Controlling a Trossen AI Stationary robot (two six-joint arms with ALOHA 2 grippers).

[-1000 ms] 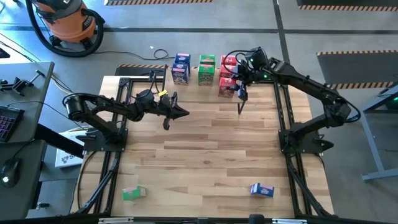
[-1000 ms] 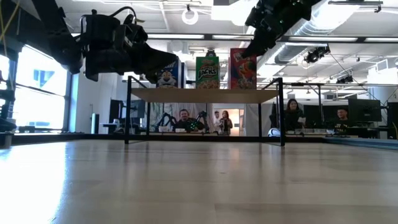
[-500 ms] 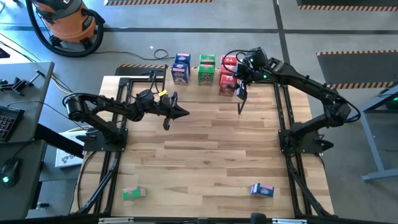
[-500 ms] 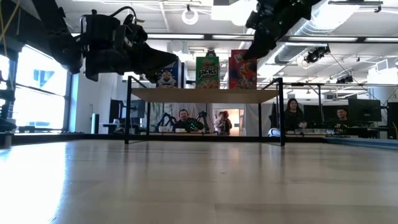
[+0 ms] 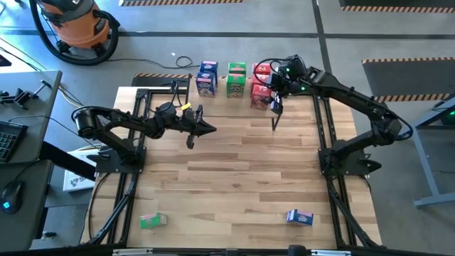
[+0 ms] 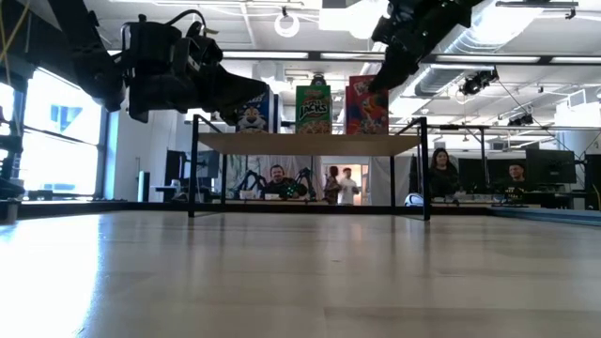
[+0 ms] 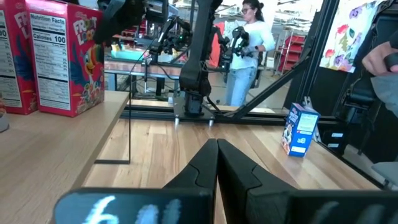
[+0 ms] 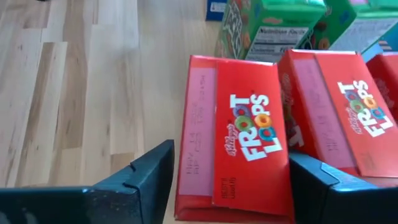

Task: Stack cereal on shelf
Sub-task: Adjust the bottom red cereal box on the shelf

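Observation:
The shelf (image 6: 310, 143) stands at the table's far edge. Blue (image 5: 207, 77), green (image 5: 236, 78) and red cereal boxes (image 5: 261, 84) stand upright on it in rows. My right gripper (image 5: 274, 99) hangs over the red row, slanting down. It is open, with a finger on each side of the front red box (image 8: 233, 137). My left gripper (image 5: 207, 129) waits shut and level just before the shelf's left part, holding nothing. A green box (image 5: 151, 221) and a blue box (image 5: 299, 217) lie near the table's front edge. My right gripper has one finger (image 8: 152, 174) by one narrow side of the front red box (image 8: 186, 155) and the other finger (image 8: 323, 180) by the opposite side. Whether either finger touches the box I cannot tell. The box stands upright on the shelf, against the red box behind it (image 8: 329, 106).
Black frame rails run along the table's left (image 5: 121, 192) and right (image 5: 338, 192) sides. The table's middle is bare wood (image 5: 234, 171). An orange shop vacuum (image 5: 75, 25) stands on the floor beyond the far left corner. People (image 6: 441, 169) show in the room behind.

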